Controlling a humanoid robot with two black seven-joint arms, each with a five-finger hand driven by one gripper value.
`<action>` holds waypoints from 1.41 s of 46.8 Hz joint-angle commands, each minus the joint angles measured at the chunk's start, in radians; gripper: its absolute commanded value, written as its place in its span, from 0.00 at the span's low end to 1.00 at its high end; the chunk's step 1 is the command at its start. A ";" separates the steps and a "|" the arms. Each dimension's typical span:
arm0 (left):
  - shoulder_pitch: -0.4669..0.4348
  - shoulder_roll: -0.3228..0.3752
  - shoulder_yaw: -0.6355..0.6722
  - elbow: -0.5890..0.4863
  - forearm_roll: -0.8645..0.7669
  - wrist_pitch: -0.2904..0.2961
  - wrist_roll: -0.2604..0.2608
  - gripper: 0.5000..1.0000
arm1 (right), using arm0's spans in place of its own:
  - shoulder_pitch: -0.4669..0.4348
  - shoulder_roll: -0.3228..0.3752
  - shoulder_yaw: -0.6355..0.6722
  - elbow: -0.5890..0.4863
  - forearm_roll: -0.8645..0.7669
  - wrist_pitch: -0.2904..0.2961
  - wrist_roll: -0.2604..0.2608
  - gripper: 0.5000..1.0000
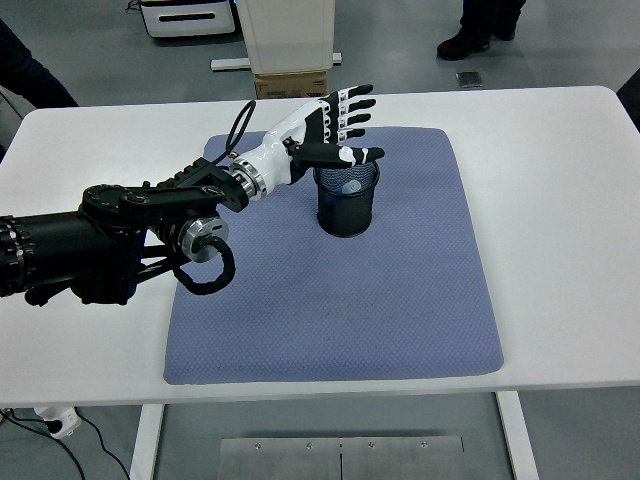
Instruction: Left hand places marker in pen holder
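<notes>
Now marker (350, 186) below hand (322, 128) (in holder (346, 212))

Left hand (330, 128) spread wide over the back rim of the pen holder (347, 201), thumb across its mouth, blocking entry from above. Marker (352, 185) inside. Open mat (340, 290) right of and in front of the holder; bare counter (560, 200) further right.
</notes>
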 commanded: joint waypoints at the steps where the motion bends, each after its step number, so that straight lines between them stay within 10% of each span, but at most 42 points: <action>1: -0.012 0.006 -0.008 -0.001 -0.002 -0.004 -0.002 0.83 | 0.000 0.000 0.000 0.000 0.000 0.000 0.000 1.00; 27: -0.035 0.068 -0.087 0.053 0.013 -0.004 -0.003 1.00 | 0.000 0.000 0.000 0.000 0.000 0.000 0.000 1.00; 66: 0.413 0.159 -0.552 0.197 0.015 -0.007 -0.003 1.00 | 0.000 0.000 0.000 0.000 0.000 0.000 0.000 1.00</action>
